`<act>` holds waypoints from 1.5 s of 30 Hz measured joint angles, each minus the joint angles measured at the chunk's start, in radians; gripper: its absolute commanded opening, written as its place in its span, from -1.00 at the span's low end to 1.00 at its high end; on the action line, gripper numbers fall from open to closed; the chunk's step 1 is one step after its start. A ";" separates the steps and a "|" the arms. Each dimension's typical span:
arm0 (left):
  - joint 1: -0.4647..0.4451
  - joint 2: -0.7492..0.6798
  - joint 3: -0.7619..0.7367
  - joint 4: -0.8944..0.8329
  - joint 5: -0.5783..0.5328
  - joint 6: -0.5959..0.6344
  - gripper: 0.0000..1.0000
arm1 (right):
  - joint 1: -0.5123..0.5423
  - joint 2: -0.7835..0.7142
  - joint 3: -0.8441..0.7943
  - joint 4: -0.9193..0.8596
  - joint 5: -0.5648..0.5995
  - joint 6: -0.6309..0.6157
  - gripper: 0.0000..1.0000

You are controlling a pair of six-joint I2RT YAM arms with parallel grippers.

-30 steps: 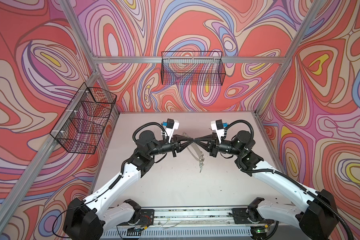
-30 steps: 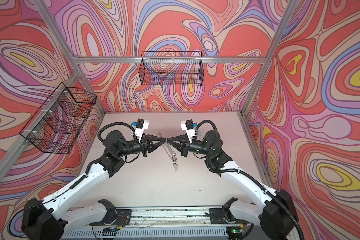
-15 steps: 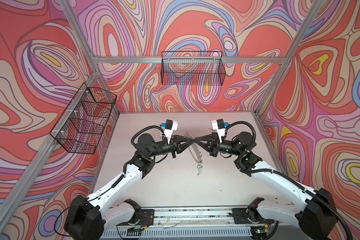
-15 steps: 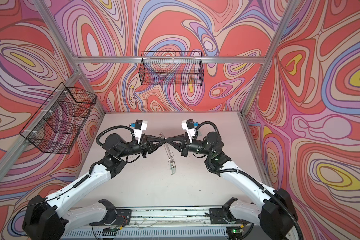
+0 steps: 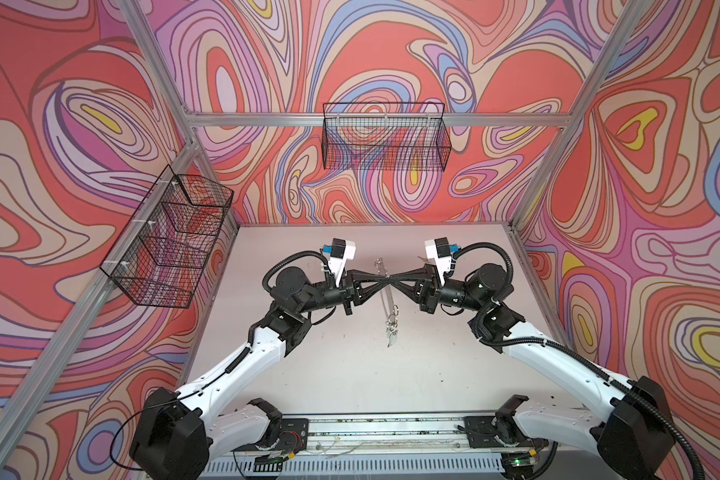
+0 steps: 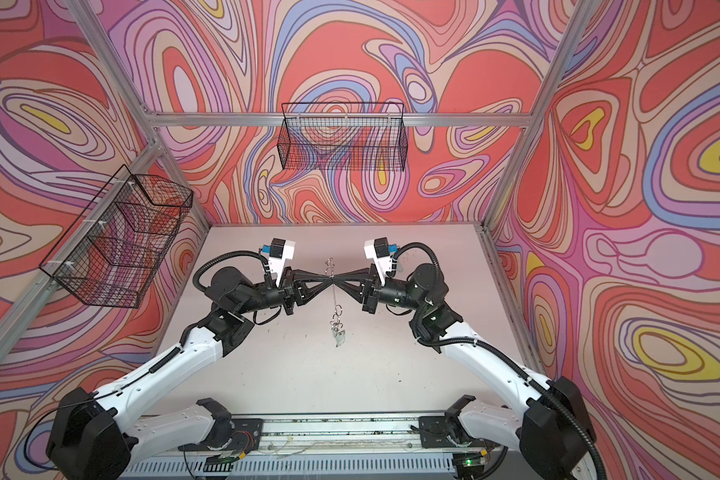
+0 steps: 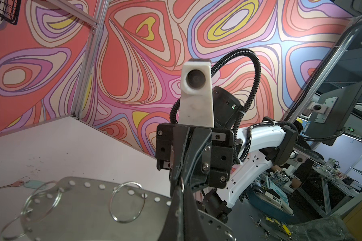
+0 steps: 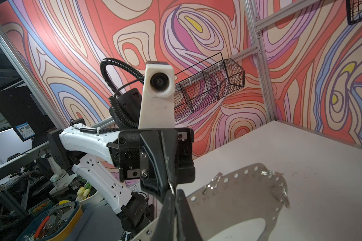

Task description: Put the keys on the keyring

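The keyring [image 5: 385, 297] hangs edge-on above the table as a thin slanted line in both top views [image 6: 333, 297]. My left gripper [image 5: 383, 279] and right gripper [image 5: 390, 279] meet tip to tip at it, both shut. In the left wrist view the left gripper [image 7: 181, 186] pinches a small wire loop at the rim of the grey, hole-dotted keyring [image 7: 82, 210]. The right wrist view shows the right gripper [image 8: 172, 193] shut on the same loop of the keyring [image 8: 238, 200]. Keys [image 5: 392, 332] dangle from its lower end. Another key with a mint tag [image 7: 19, 184] lies on the table.
One black wire basket [image 5: 171, 245] hangs on the left wall and another [image 5: 385, 137] on the back wall. The pale table [image 5: 350, 374] lies under both arms. Past the table's edge stands a bin of tools [image 8: 50, 219].
My left gripper has pushed in against the right gripper's tip and its jaws have closed. The keyring has shifted, so its upper end now shows above the tips. The right gripper stayed shut.
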 measured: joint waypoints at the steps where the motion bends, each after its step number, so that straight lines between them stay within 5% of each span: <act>1: -0.003 -0.004 0.005 -0.029 -0.010 0.019 -1.00 | -0.001 0.000 -0.002 -0.004 0.002 -0.002 -1.00; 5: -0.019 -0.036 0.029 -0.168 -0.069 0.103 -1.00 | -0.002 0.000 -0.006 -0.021 0.010 -0.012 -1.00; 9: -0.026 -0.055 0.030 -0.216 -0.094 0.140 -1.00 | 0.000 -0.005 -0.012 -0.043 0.031 -0.022 -0.44; 16: -0.031 -0.065 0.030 -0.292 -0.143 0.179 -1.00 | -0.010 -0.124 -0.075 -0.100 0.172 -0.063 -0.18; 30: -0.109 -0.131 0.063 -0.508 -0.367 0.351 -1.00 | -0.016 -0.210 -0.125 -0.196 0.378 -0.123 -0.13; 41: -0.243 -0.165 0.072 -0.597 -0.666 0.580 -1.00 | -0.016 -0.195 -0.130 -0.227 0.433 -0.136 0.16; 45: -0.257 -0.173 0.072 -0.597 -0.729 0.627 -1.00 | -0.016 -0.195 -0.131 -0.241 0.453 -0.145 0.43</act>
